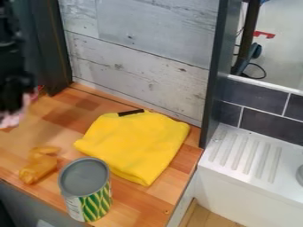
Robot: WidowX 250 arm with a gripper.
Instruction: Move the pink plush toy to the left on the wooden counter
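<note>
At the left edge, the black gripper (15,88) hangs over the wooden counter, partly cut off by the view's edge. Just below it is a pink and white thing (12,117); whether it is held cannot be told. A folded yellow cloth (135,144) lies flat on the counter, with a black strip (130,112) at its back edge. In front of the cloth's left side stands an upright can (87,190) with a grey top and a green and yellow label. Left of the can lies an orange-brown object (40,165).
The wooden counter (71,108) has a whitish plank wall (139,62) behind it. Dark upright panels stand at the back left and right of the counter. A white sink unit with a ribbed drainboard (247,155) adjoins on the right, below dark tiles (269,128).
</note>
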